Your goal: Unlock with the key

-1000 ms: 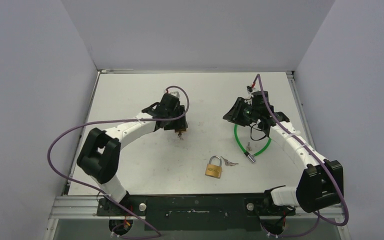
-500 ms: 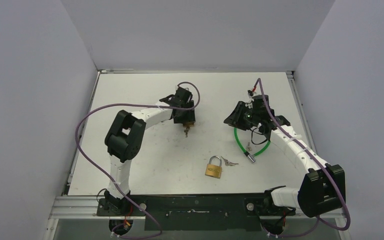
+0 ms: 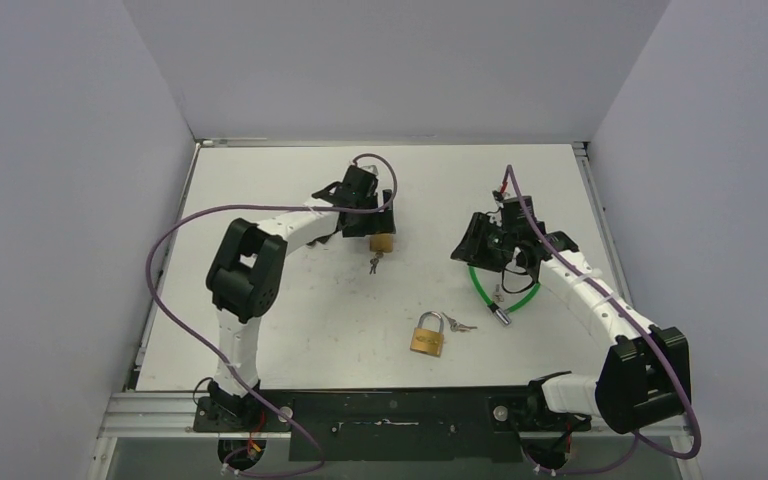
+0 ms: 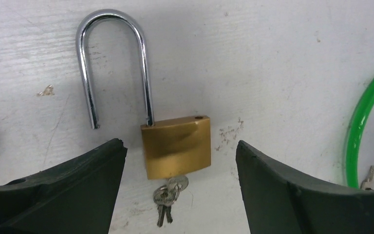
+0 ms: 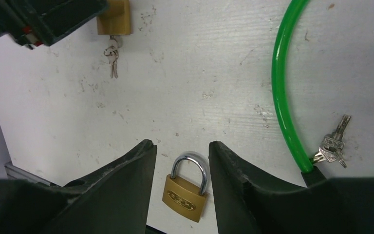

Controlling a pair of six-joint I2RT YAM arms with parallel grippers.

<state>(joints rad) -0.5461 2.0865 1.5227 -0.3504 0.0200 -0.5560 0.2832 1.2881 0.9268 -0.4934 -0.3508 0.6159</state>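
A brass long-shackle padlock (image 4: 177,146) lies on the white table with its shackle (image 4: 112,58) swung open, one end free. A bunch of keys (image 4: 168,195) sits at its keyhole. My left gripper (image 4: 180,145) hovers open just above it, fingers either side, touching nothing. In the top view the padlock body (image 3: 383,243) and keys (image 3: 374,264) lie just in front of the left gripper (image 3: 372,228). My right gripper (image 5: 181,145) is open and empty, above the table, with a small shut brass padlock (image 5: 185,195) showing between its fingers.
The small padlock (image 3: 427,334) lies near the front with loose keys (image 3: 458,324) beside it. A green cable lock (image 3: 505,285) with its own keys (image 5: 333,146) lies under the right arm (image 3: 580,285). Grey walls stand on three sides.
The left gripper moved towards the back, opened and let go of the long-shackle padlock, which now lies on the table. The right gripper shifted slightly.
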